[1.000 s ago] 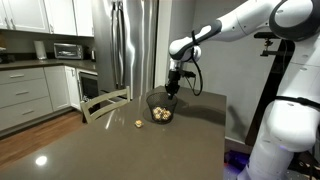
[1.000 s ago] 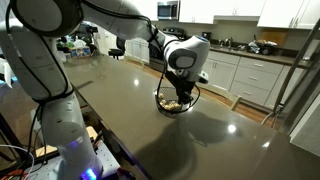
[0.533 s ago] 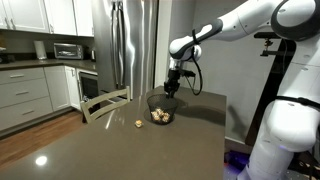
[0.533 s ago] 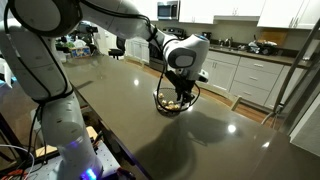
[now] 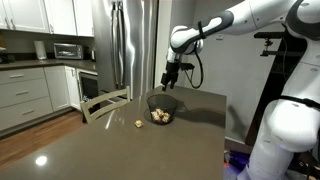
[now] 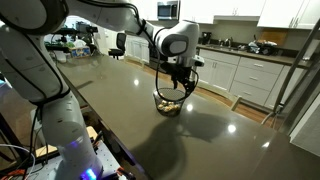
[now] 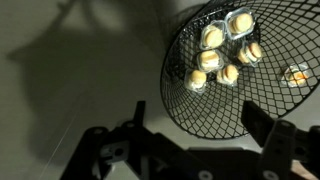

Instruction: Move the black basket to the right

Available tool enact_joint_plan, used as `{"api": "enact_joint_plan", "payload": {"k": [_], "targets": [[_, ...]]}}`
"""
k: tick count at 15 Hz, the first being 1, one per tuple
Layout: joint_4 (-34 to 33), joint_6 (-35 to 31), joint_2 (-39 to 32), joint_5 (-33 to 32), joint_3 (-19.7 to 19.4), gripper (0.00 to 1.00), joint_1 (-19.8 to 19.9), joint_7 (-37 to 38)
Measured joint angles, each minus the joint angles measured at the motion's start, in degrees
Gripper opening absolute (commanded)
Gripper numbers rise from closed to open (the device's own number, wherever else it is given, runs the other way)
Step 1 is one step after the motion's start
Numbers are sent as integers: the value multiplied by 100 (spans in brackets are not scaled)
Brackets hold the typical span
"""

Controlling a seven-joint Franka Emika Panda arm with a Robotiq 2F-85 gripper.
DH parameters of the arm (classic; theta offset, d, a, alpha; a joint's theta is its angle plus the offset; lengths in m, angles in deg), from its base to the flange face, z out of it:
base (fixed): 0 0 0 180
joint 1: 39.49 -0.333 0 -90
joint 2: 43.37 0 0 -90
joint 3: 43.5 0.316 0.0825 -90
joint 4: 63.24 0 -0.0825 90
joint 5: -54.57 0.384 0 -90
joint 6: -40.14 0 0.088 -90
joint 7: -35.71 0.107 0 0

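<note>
Hand [image 5: 168,84]: wide open, empty, above the basket [image 5: 160,108].
Risk: basket tips, pale pieces [image 7: 209,58] inside roll onto counter [image 5: 120,150].
Cause: shallow pinch on the thin wire slips.

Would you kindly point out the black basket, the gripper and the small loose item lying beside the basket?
black basket [image 7: 214,112], wrist view, on bare mesh near its rim.
gripper [image 5: 167,87], an exterior view, midway between its fingertips.
small loose item [image 5: 138,123], an exterior view, on its middle.
</note>
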Motion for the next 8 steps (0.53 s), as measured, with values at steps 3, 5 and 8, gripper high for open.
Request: {"api": "enact_joint_plan", "payload": {"k": [3, 5, 8], "targets": [[115, -178, 199, -384, 154, 100, -67, 82], [183, -238, 280, -520, 215, 100, -94, 98], [252, -263, 347, -591, 246, 100, -129, 98]]}}
